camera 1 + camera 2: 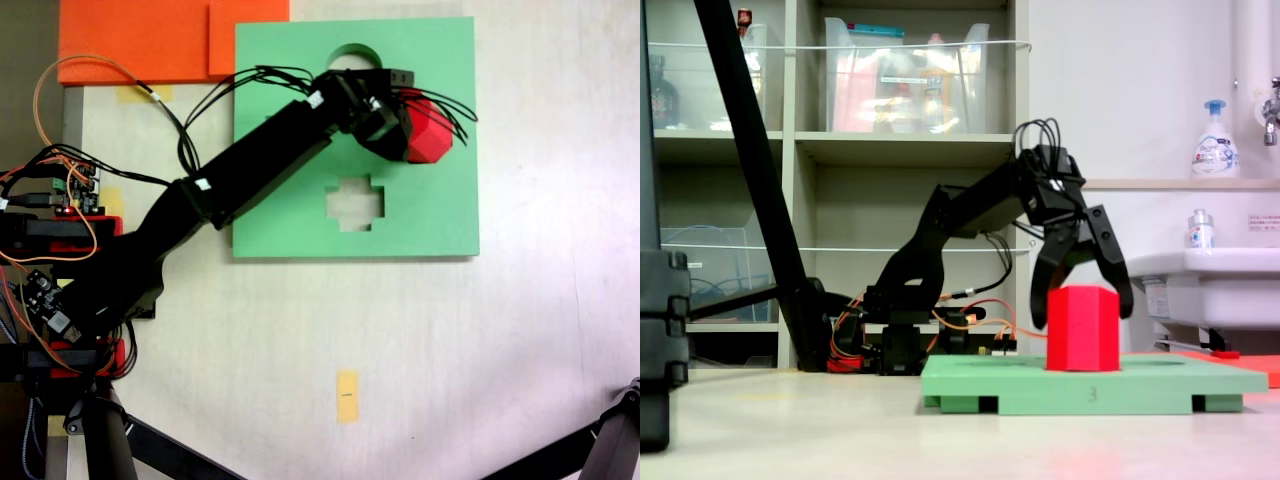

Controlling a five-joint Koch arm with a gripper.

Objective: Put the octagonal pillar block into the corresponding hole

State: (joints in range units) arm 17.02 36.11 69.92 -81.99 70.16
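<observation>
Straddling the octagonal pillar block [1083, 328], the jaws stand spread wide.

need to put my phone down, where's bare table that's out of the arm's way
Free: the pale table right of the green board, and in front of it around the yellow tape tab. Crowded: the left edge with wires and arm base, and the board under the pincer.
</observation>
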